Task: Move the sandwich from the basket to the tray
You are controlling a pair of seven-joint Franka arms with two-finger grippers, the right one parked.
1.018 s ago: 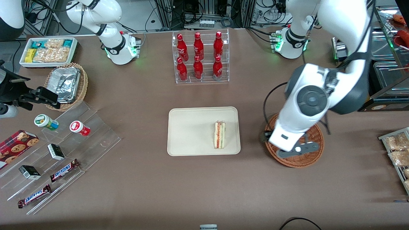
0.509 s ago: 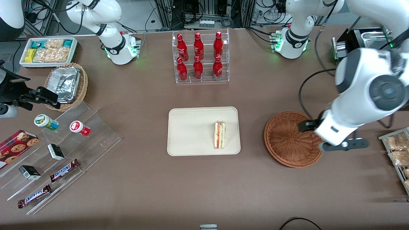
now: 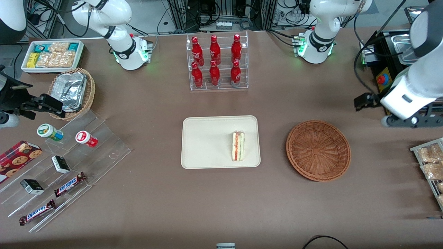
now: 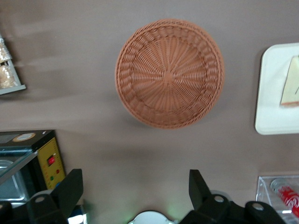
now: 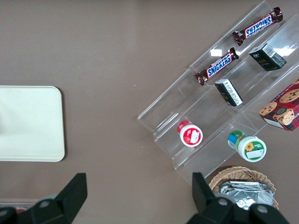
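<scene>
Tool (image 4: pixel 135 189) spread, holding nothing, high above counter (image 3: pixel 277 193).
Basket (image 3: pixel 318 150) below it; sandwich (image 3: pixel 238 146) on tray (image 3: pixel 207 141) farther off.

Brown tabletop (image 3: pixel 277 207). Near its middle, flat cream tray (image 3: pixel 207 138); beside it, toward the working arm's end and not touching, round reddish basket (image 3: pixel 318 150). Farther from the camera than the tray, clear rack (image 3: pixel 217 62) of red bottles. Toward the parked arm's end: white bin (image 3: pixel 25 67), tan basket (image 3: pixel 90 93) of foil trays, clear stepped stand (image 3: pixel 104 138). At the working arm's end, snack shelf (image 3: pixel 429 159). Above the tabletop there, gripper (image 4: pixel 135 179), jaws spread, holding nothing.
</scene>
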